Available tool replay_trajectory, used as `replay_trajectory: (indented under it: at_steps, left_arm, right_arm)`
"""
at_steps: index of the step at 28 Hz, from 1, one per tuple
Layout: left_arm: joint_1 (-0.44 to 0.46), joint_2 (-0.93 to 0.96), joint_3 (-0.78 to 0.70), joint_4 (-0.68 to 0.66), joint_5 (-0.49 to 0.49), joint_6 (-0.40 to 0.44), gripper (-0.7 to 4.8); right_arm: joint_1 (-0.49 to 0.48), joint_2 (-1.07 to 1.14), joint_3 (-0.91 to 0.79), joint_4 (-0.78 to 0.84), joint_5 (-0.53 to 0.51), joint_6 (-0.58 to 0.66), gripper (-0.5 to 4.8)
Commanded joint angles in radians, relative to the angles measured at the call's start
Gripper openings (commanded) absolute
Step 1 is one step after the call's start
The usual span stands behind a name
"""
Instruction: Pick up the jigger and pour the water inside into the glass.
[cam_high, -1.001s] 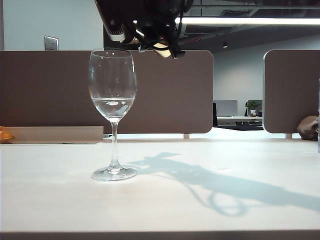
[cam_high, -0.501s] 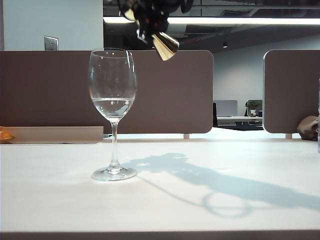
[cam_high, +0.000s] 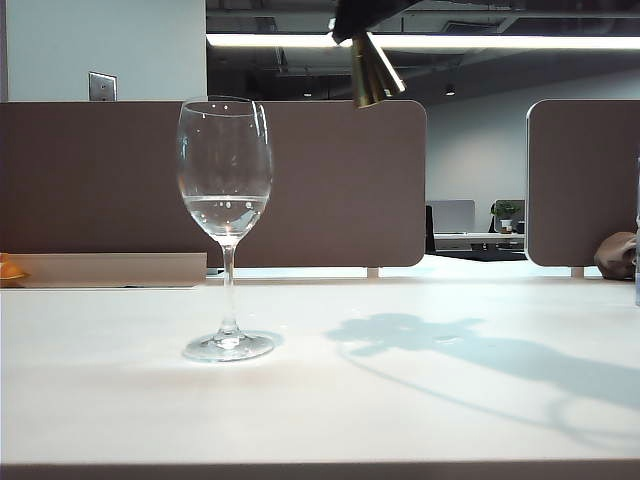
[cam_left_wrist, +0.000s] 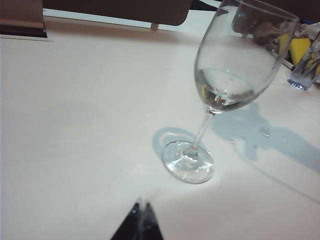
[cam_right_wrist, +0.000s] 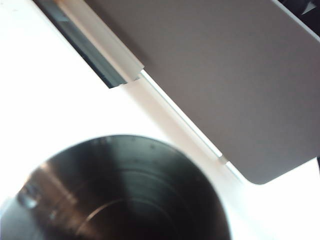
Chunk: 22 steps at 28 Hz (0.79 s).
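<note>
— So, where do we find the jigger right now?

— High above the white table, near the top edge of the exterior view, up and to the right of the wine glass and well apart from it. We see its gold body tilted, with the dark right gripper closed on its upper end. In the right wrist view we look straight into the jigger's dark open cone, with a few drops clinging inside, and the grey partition panel behind it.

— And the glass?

— It stands upright on the table, with the water as a shallow clear layer in the lower part of the bowl.

— What about the left gripper?

— We see only its two dark fingertips in the left wrist view, pressed together with nothing between them, above the table and near the foot of the glass. Beyond it, a small plastic bottle stands at the table's far edge.
</note>
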Motion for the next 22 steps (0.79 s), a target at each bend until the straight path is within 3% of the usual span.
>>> replay_trajectory:
  at_steps: [1, 12, 22]
  left_arm:
    - [0.001, 0.001, 0.003, 0.013, 0.001, 0.001, -0.05]
    - [0.002, 0.001, 0.003, 0.013, 0.001, 0.001, -0.05]
    - [0.003, 0.001, 0.003, 0.013, 0.001, 0.001, -0.05]
  right_arm:
    - [-0.037, -0.107, -0.11, 0.083, -0.044, 0.113, -0.01]
    - [-0.07, -0.315, -0.515, 0.415, -0.12, 0.314, -0.01]
    - [-0.07, -0.185, -0.612, 0.576, -0.133, 0.39, -0.01]
